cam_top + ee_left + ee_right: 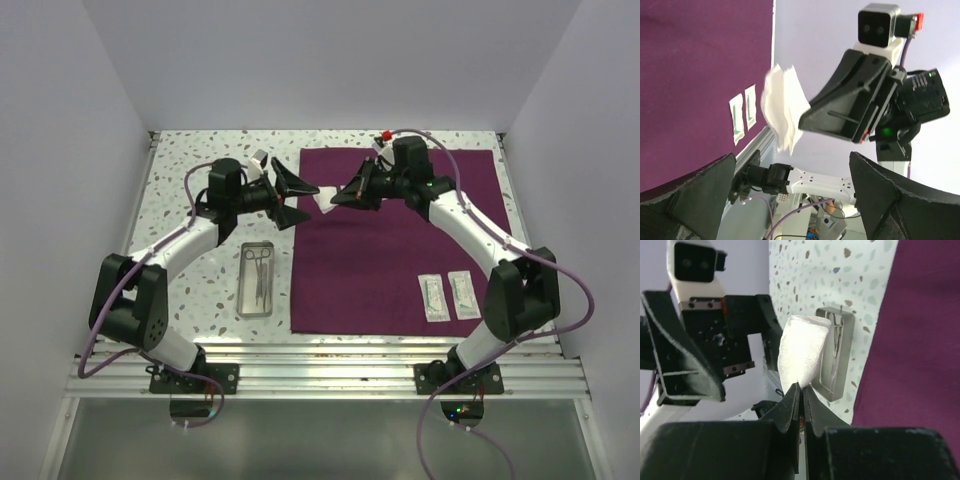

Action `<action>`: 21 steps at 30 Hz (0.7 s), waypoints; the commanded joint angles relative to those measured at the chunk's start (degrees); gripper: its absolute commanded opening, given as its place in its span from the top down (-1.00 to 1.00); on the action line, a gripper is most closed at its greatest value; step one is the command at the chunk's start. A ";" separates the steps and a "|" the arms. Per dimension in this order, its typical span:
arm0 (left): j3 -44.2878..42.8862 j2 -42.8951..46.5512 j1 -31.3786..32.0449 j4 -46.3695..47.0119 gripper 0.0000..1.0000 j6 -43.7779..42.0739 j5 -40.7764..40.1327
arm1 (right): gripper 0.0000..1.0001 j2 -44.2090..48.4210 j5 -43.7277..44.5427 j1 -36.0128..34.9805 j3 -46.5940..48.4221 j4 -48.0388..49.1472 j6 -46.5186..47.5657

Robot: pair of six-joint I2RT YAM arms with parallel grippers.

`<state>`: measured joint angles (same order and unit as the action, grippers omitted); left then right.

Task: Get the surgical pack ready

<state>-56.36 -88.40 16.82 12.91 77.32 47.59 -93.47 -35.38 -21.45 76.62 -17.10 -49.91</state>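
The dark purple cloth (400,240) of the surgical pack lies flat on the table. A white gauze square (322,206) hangs in the air over the cloth's left edge, and my right gripper (335,199) is shut on it. In the right wrist view the gauze (802,347) rises from the pinched fingertips of that gripper (801,390). My left gripper (303,202) stands open facing it, its fingers apart from the gauze (782,107). The steel tray (258,278) holding thin instruments sits on the speckled table left of the cloth.
Two white sealed packets (435,298) (463,295) lie on the cloth's near right part. The tray (837,352) shows behind the gauze in the right wrist view. White walls close in the table on the left, back and right.
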 commanded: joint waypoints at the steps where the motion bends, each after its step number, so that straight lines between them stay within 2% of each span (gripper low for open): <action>1: -0.07 0.42 -0.12 4.15 -0.98 2.57 -0.05 | 1.00 3.99 -2.33 -1.48 -1.47 5.06 -3.35; 8: -0.94 -0.19 -0.03 1.68 -0.92 2.22 -0.57 | 1.00 4.44 -2.42 -4.47 -2.61 6.29 -4.84; 14: -1.47 -0.90 -0.03 1.42 -0.68 2.31 -0.57 | 1.00 4.97 -2.42 -5.35 -3.32 6.47 -5.11; 16: -1.39 -1.16 -0.03 1.51 -0.53 2.40 -0.48 | 1.00 4.88 -2.50 -5.62 -3.58 6.64 -5.11; 20: -0.95 -1.16 -0.21 1.77 -0.10 2.14 -0.13 | 1.00 4.88 -2.68 -5.97 -3.85 6.21 -4.85; 21: -0.86 -1.16 -0.29 1.51 0.09 1.70 -0.13 | 1.00 4.88 -2.77 -5.88 -3.85 6.12 -4.85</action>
<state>-56.36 -89.45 16.84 12.71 79.90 47.13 -90.98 -36.86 -27.00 72.99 -12.36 -54.28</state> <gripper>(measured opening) 0.520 0.036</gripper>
